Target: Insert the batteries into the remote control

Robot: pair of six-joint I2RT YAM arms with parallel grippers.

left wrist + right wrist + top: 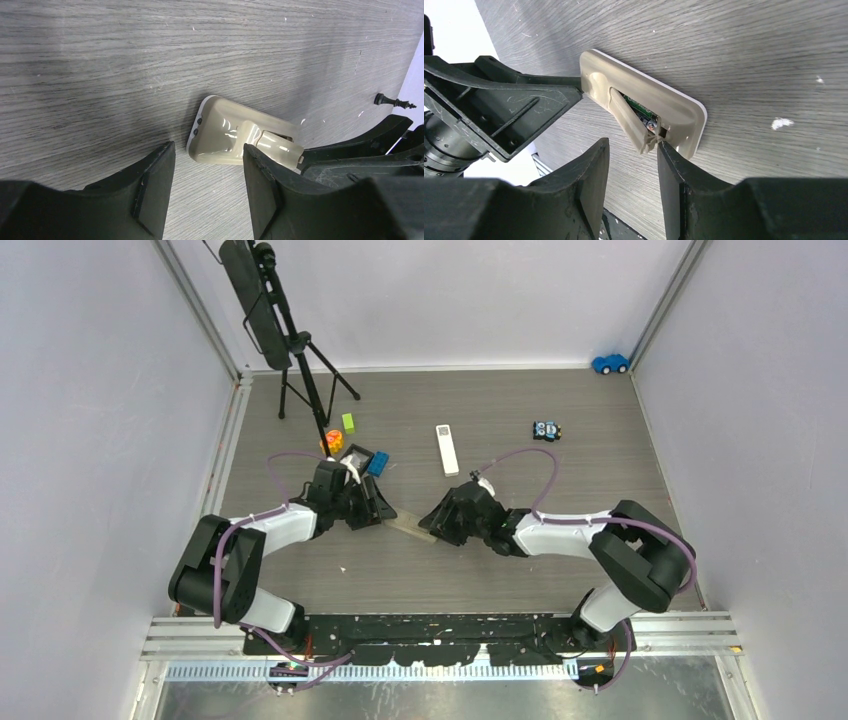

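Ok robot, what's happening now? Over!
Left gripper open, right gripper open. Remote face down between them, battery cover propped ajar. No batteries visible. Nothing blocking the remote.

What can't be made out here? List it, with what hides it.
Batteries: none identifiable anywhere; too small from the top.
Compartment, right wrist: raised cover hides most of it.
Beige remote, top view: left gripper and right gripper hide its ends.
Its far end, left wrist: finger blocks it.

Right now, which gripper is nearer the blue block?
Left. The left gripper sits just on the near side of the blue block; the right gripper is farther off to the right, across the beige remote.
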